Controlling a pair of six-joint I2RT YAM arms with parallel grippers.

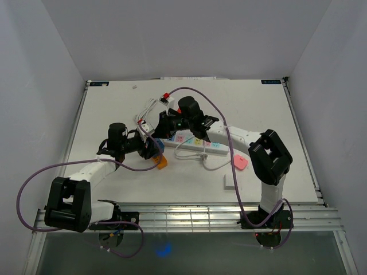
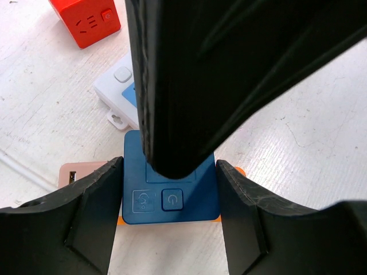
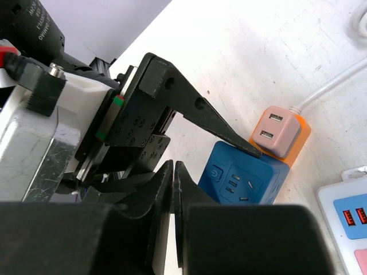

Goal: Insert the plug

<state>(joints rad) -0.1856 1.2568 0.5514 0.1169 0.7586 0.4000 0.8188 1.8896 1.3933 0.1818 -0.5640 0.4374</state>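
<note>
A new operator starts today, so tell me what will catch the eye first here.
The blue socket cube, left of the table's centre, is clamped in the left hand. The right hand, fingers together, looms right over it, filling the left wrist view. A bright red cube sits just beyond.

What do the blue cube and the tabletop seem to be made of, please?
The blue cube looks like moulded plastic, smooth and matte, going by rounded edges and pressed-in button icons. The tabletop seems a white painted or laminated board, matte, finely scratched; its core cannot be told.
</note>
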